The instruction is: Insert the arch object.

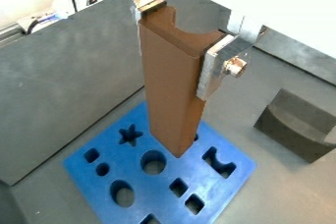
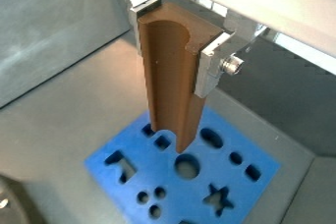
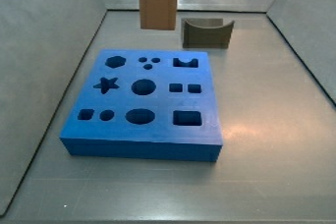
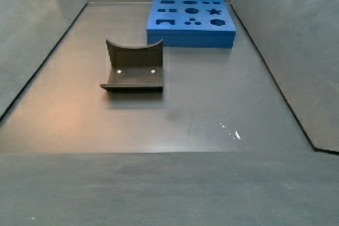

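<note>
Gripper (image 1: 178,33) fingers clamp the arch object (image 1: 172,90) upright, above the blue board (image 1: 112,165); a grey block (image 4: 133,66) sits mid-bench.

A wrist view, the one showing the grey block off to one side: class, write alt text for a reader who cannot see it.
The gripper holds the tall brown arch object upright between its silver fingers, hanging above the blue board with its shaped holes, including a star. A short dark grey block with a scooped top sits on the grey floor beside the board.
</note>
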You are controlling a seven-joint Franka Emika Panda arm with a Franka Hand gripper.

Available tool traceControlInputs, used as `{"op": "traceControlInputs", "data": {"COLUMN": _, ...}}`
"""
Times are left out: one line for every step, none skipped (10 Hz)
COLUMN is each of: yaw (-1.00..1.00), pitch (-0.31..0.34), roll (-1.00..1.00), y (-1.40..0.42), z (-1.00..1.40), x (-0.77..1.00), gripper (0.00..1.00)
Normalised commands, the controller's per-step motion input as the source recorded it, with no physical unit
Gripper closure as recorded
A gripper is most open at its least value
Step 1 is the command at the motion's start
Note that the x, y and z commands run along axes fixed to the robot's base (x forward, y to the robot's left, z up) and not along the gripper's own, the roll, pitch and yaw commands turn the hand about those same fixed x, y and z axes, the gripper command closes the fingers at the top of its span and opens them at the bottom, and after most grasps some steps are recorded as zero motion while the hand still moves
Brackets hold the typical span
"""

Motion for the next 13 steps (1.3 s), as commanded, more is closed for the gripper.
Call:
{"op": "traceControlInputs", "data": {"yaw": -0.01, "pitch": 0.0, "roll": 0.01, "y": 0.58, "z": -1.0, "x": 0.62, "gripper": 1.0}}
{"op": "traceControlInputs", "data": {"yaw": -0.03, "pitch": 0.0, "roll": 0.01, "y": 0.55, "z": -1.0, "x": 0.66, "gripper": 1.0}}
{"op": "traceControlInputs", "data": {"yaw": -0.07, "pitch": 0.0, "roll": 0.0, "y": 0.43, "z": -0.85, "x": 0.56, "gripper": 1.0}}
{"op": "traceControlInputs", "data": {"yaw": -0.11, "pitch": 0.0, "roll": 0.0, "y": 0.32, "z": -0.76, "x": 0.53, "gripper": 1.0}}
{"op": "traceControlInputs", "data": {"yaw": -0.06, "pitch": 0.0, "roll": 0.08, "y": 0.32, "z": -0.68, "x": 0.44, "gripper": 1.0}}
{"op": "traceControlInputs", "data": {"yaw": 0.0, "pitch": -0.01, "roll": 0.17, "y": 0.19, "z": -0.54, "x": 0.18, "gripper": 1.0}}
{"op": "traceControlInputs", "data": {"yaw": 0.0, "pitch": -0.029, "roll": 0.21, "y": 0.14, "z": -0.48, "x": 0.05, "gripper": 1.0}}
{"op": "traceControlInputs", "data": {"yaw": 0.0, "pitch": -0.044, "roll": 0.19, "y": 0.09, "z": -0.44, "x": 0.0, "gripper": 1.0}}
{"op": "traceControlInputs", "data": {"yaw": 0.0, "pitch": -0.043, "roll": 0.15, "y": 0.09, "z": -0.42, "x": 0.0, "gripper": 1.0}}
{"op": "traceControlInputs", "data": {"yaw": 0.0, "pitch": -0.066, "roll": 0.1, "y": 0.03, "z": -0.44, "x": 0.03, "gripper": 1.0}}
{"op": "traceControlInputs", "data": {"yaw": -0.03, "pitch": -0.124, "roll": 0.0, "y": 0.0, "z": -0.54, "x": 0.18, "gripper": 1.0}}
{"op": "traceControlInputs", "data": {"yaw": -0.09, "pitch": -0.156, "roll": -0.1, "y": 0.0, "z": -0.51, "x": 0.13, "gripper": 1.0}}
{"op": "traceControlInputs", "data": {"yaw": -0.1, "pitch": -0.169, "roll": -0.2, "y": 0.0, "z": -0.45, "x": 0.07, "gripper": 1.0}}
